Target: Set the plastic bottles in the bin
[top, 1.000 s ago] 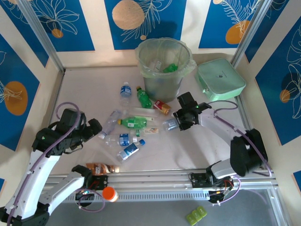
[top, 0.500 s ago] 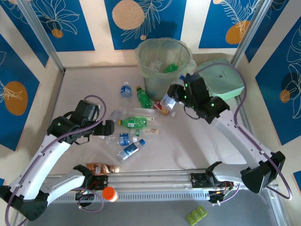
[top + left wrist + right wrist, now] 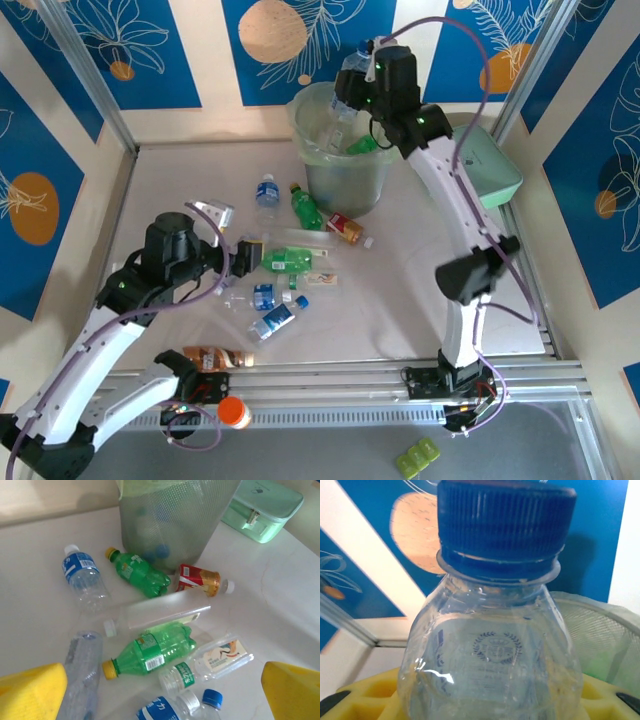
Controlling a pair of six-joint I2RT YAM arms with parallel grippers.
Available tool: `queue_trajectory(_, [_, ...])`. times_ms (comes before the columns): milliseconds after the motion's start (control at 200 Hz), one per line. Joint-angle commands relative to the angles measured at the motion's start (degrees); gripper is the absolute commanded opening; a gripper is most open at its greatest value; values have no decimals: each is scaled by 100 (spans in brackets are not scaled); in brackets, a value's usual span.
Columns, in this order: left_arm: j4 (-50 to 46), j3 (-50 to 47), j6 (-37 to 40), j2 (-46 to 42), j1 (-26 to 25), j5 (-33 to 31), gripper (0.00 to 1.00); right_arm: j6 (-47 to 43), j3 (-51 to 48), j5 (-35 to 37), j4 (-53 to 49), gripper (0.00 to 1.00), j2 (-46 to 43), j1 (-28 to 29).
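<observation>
Blue-panelled wall point(image 3: 150, 50) backs the right hand point(image 3: 366, 78) pinching a clear bottle point(image 3: 492, 645) above the bin point(image 3: 300, 125), left hand point(image 3: 232, 235) spread

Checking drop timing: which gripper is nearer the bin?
Right. The right gripper is above the rim of the bin, shut on a clear bottle. The left gripper is open, well away on its near-left side.

The bottle point(image 3: 490, 670) is clear, glossy plastic with a ribbed dark cap point(image 3: 505, 525). The bin point(image 3: 170, 525) is translucent plastic with a fine mesh texture, lined with thin crinkled film point(image 3: 298, 128). The tabletop point(image 3: 280, 605) looks smooth and matt; the box point(image 3: 265, 502), satin plastic.
</observation>
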Motion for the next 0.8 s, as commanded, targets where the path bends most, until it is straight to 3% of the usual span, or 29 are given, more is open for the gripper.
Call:
queue_trajectory(0, [193,90,308,147,-23,-243,100,-455,1086,-149,-1045,38,869,-137])
queue_trajectory(110, [-211,326,233,531,-23,-303,98,-569,1809,-279,-1438,39,1554,-174])
queue_trajectory(315, [-157,285,124,632,-5,-236,98,-581,1573,-769,-1451,39,1976,-209])
queue_trajectory(560, [-343,325,14,808,72,-226,99,-339,1602,-1956,-1573,41,2400,-298])
queue_trajectory(615, [-389,332,-29,817,95,-286,100,-378,1603,-2115,-1601,45,2453,-311])
queue_trajectory(715, [-600,395,-181,848,108,-931,99,-326,1701,-2173,-1739,65,2506,-374])
queue_trajectory(790, [-768,437,-200,878,117,-1385,99,-225,1839,-2365,-1821,70,2436,-462])
